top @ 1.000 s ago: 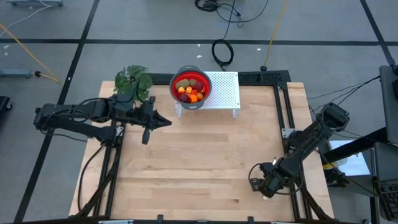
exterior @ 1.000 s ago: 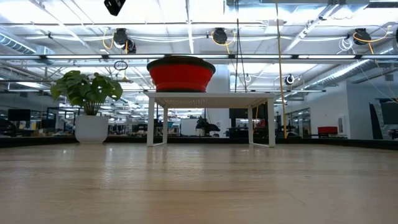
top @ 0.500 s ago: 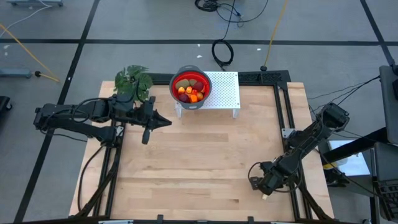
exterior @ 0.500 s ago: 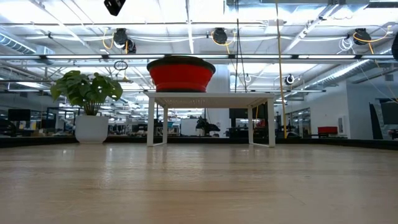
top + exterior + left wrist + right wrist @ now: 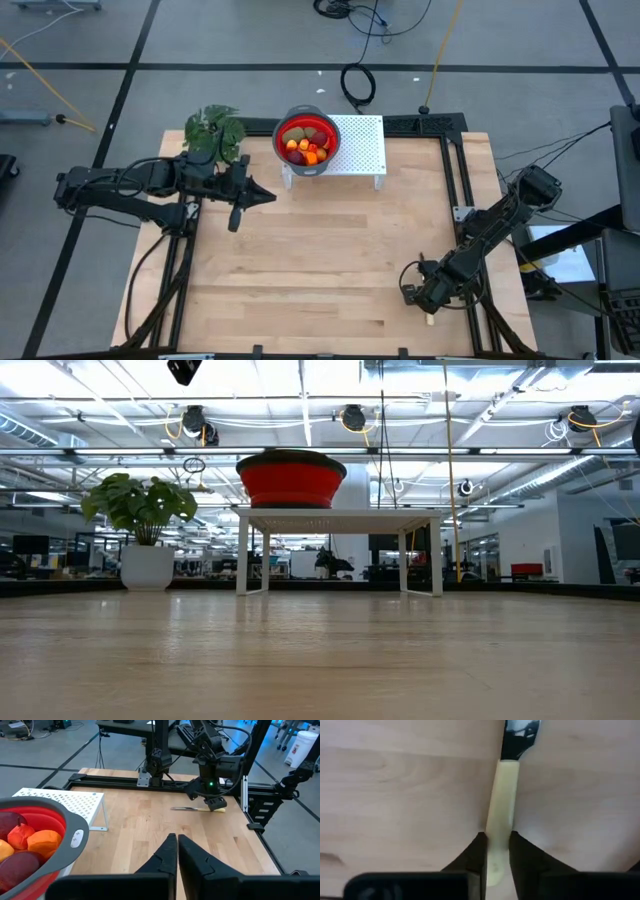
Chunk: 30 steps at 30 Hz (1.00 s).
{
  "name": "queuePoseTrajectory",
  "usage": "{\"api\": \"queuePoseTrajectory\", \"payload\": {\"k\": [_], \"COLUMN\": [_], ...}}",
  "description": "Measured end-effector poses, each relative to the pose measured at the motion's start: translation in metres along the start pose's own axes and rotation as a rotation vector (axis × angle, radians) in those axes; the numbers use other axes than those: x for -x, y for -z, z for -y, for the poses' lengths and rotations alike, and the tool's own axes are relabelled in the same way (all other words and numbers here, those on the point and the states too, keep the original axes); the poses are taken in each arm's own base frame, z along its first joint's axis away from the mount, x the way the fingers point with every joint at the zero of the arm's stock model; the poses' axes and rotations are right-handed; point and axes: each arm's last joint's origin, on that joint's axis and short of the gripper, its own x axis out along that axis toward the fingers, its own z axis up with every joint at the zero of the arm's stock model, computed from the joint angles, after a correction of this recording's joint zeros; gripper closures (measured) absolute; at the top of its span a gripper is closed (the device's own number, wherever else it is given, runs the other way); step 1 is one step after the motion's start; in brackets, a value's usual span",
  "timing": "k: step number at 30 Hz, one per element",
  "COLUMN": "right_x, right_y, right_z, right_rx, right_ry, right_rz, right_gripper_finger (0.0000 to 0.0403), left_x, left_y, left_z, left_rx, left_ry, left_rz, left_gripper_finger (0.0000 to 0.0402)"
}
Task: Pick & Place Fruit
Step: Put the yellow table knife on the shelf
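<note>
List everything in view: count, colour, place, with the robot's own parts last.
fruit: about a dozen, olive, dark red, orange; in the bowl.
bowl: one, red with grey rim; on the rack.
rack: one, white, perforated; table's far edge.
plant: one, green; far-left corner.
knife: one, pale handle, dark blade; lying near the table's right edge.
table: one, light wood.
left gripper: shut, empty, hovering left of the rack.
right gripper: fingers closed on the knife handle.

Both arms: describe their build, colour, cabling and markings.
Both are dark, near-black jointed arms with black cables looped alongside. The left end effector has two slim, tapered black fingers. The right end effector sits under a blocky black wrist housing with a small green light; its fingers are also black.
</note>
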Motion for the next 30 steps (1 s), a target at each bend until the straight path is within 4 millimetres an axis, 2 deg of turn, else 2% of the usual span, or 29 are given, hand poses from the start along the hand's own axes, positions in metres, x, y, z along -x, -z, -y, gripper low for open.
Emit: {"api": "queuePoseTrajectory", "payload": {"k": [4,10,18,23,30], "right_x": [0.0,0.0,0.002,0.003,0.013], "right_y": [0.001,0.0,-0.003,-0.003,-0.005], "right_z": [-0.002,-0.004,-0.01,-0.011,-0.013], "right_rx": [0.007,0.011,0.042,0.079,0.1], "right_ry": [-0.017,-0.067,-0.172,-0.189,-0.305], "right_rz": [-0.013,0.024,0.11,0.125,0.209], "right_gripper_finger": [0.0358,0.0344,0.0355,0.0356,0.0364], "left_x": [0.0,0.0,0.0,0.0,0.0], "left_y": [0.0,0.0,0.0,0.0,0.0], "left_z": [0.0,0.0,0.0,0.0,0.0], "left_rx": [0.0,0.0,0.004,0.005,0.008], "left_ry": [0.0,0.002,0.003,0.004,0.005], "left_rz": [0.0,0.0,0.0,0.0,0.0], "left_gripper_finger": [0.0386,0.04,0.0386,0.0399,0.0387]}}
